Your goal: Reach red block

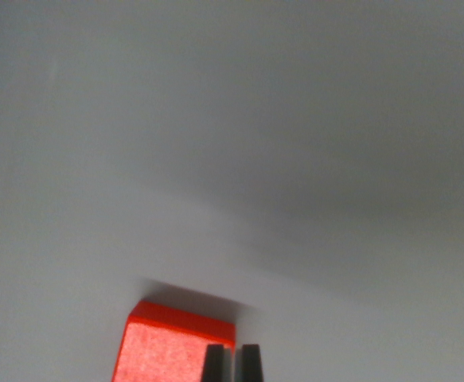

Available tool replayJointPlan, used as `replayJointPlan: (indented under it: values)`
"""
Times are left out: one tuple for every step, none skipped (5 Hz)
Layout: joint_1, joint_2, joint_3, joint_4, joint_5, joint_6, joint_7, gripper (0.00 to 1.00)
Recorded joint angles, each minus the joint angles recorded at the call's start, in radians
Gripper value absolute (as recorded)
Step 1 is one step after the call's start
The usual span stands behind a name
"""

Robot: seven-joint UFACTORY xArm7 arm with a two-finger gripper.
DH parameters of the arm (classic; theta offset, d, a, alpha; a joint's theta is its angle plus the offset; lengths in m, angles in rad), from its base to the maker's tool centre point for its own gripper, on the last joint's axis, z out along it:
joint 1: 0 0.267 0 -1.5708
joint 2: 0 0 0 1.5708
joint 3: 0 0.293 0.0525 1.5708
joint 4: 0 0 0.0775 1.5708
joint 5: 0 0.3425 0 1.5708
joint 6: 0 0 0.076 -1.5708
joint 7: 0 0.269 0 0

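Gripper [232, 364] at six o'clock, two dark fingertips [213, 363] close together, thin gap between, nothing held. Red block [164, 350] just left, at seven o'clock, behind the fingertips. Plain grey-white surface [295, 159] everywhere else.

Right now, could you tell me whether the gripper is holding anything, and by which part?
Nothing is held: the gripper fingertips stand nearly together, over the red rectangular block's right edge.
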Motion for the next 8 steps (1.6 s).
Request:
replayJointPlan:
  values:
    - [0.0065, 0.010, 0.006, -0.027, 0.0002, -0.035, 0.005, 0.00]
    - [0.0065, 0.010, 0.006, -0.027, 0.0002, -0.035, 0.005, 0.00]
    - [0.0123, 0.018, 0.012, -0.052, 0.0005, -0.067, 0.010, 0.00]
    - [0.0123, 0.018, 0.012, -0.052, 0.0005, -0.067, 0.010, 0.00]
    - [0.0174, 0.026, 0.017, -0.073, 0.0006, -0.095, 0.015, 0.00]
    - [0.0174, 0.026, 0.017, -0.073, 0.0006, -0.095, 0.015, 0.00]
    - [0.0217, 0.032, 0.022, -0.091, 0.0008, -0.118, 0.018, 0.00]
    - [0.0217, 0.032, 0.022, -0.091, 0.0008, -0.118, 0.018, 0.00]
